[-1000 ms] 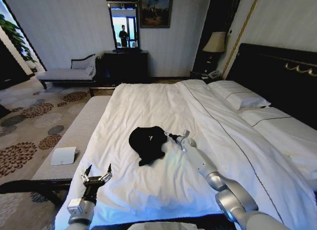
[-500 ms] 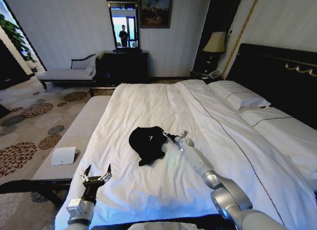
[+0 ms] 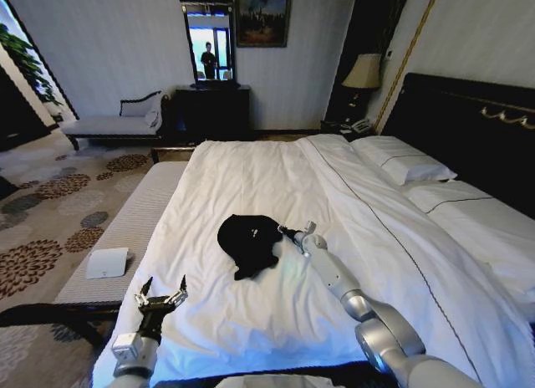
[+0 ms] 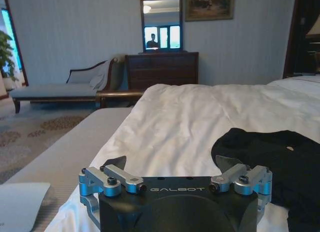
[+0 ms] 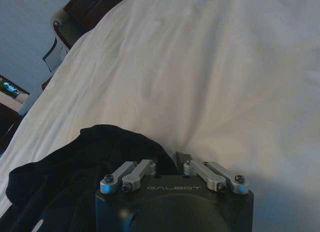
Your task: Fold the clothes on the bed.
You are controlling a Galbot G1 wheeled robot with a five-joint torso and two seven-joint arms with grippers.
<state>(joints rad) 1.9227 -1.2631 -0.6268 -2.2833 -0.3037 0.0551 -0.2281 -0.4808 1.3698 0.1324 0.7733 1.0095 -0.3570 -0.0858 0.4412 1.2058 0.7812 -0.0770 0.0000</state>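
Note:
The clothes [image 3: 248, 242] are one black garment lying crumpled on the white bed [image 3: 251, 171], a little left of its middle. My right gripper [image 3: 287, 232] sits at the garment's right edge. In the right wrist view, the right gripper [image 5: 167, 162] has its fingers drawn close together, with the black fabric [image 5: 90, 167] of the clothes between them over the bed [image 5: 200, 67]. My left gripper [image 3: 161, 291] hovers open over the bed's near left corner, well apart from the clothes. The left wrist view shows the left gripper [image 4: 172, 164] spread wide, with the clothes [image 4: 265, 152] farther off.
A pale bench [image 3: 125, 229] runs along the bed's left side, with a flat white object [image 3: 106, 262] on it. Pillows [image 3: 405, 162] and a dark headboard [image 3: 468, 120] are at the right. A dark dresser [image 3: 213, 110] and a chaise [image 3: 113, 120] stand by the far wall.
My right arm has shifted slightly, with its gripper staying at the garment's right edge. The clothes lie much as before, and the left arm has not moved.

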